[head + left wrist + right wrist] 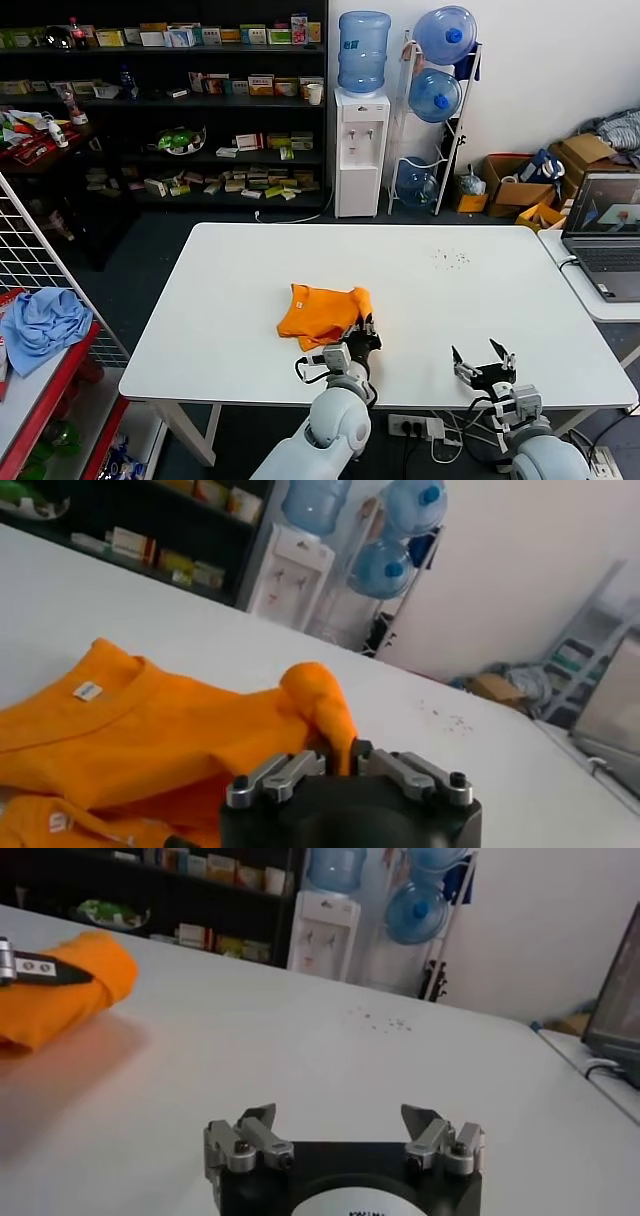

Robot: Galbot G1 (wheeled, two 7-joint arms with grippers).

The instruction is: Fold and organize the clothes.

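The orange T-shirt (322,313) lies bunched and partly folded on the white table (450,300), near its front middle. My left gripper (362,340) is at the shirt's near right corner, shut on a raised fold of the orange cloth (325,705). The white collar label (87,690) shows in the left wrist view. My right gripper (484,362) is open and empty, low over the table's front right, well apart from the shirt. The shirt's edge (70,983) also shows in the right wrist view, with the right gripper (340,1123) in front. Partial lettering shows on the white disc at the right gripper's base.
A light blue cloth (42,325) lies on a red rack at the left. A laptop (605,235) sits on a side table at the right. Shelves, a water dispenser (360,150) and spare bottles stand behind the table.
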